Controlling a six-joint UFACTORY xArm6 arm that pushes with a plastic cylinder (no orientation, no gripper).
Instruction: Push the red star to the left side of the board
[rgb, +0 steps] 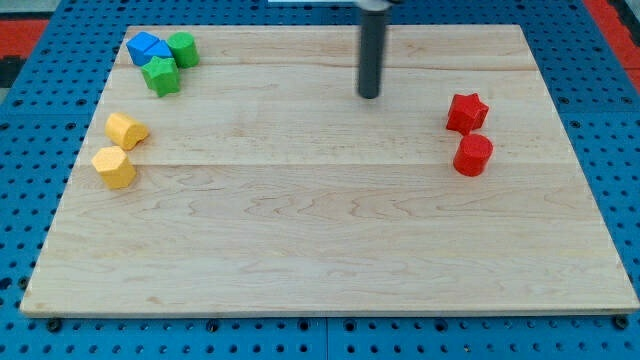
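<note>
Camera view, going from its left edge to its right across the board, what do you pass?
Two yellow blocks → cluster of two blue blocks and two green blocks → my tip → red star and red cylinder, roughly level.

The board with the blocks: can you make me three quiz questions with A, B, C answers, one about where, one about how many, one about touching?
1. Where is the red star?
A. view's right
B. view's left
C. bottom edge

2. How many yellow blocks?
A. one
B. two
C. four

3. Is my tip touching a block?
A. yes, the red star
B. yes, a green one
C. no, it stands apart

Answers: 1 A, it sits just above the red cylinder. 2 B, yellow blocks and. 3 C, bare board surrounds my tip.
</note>
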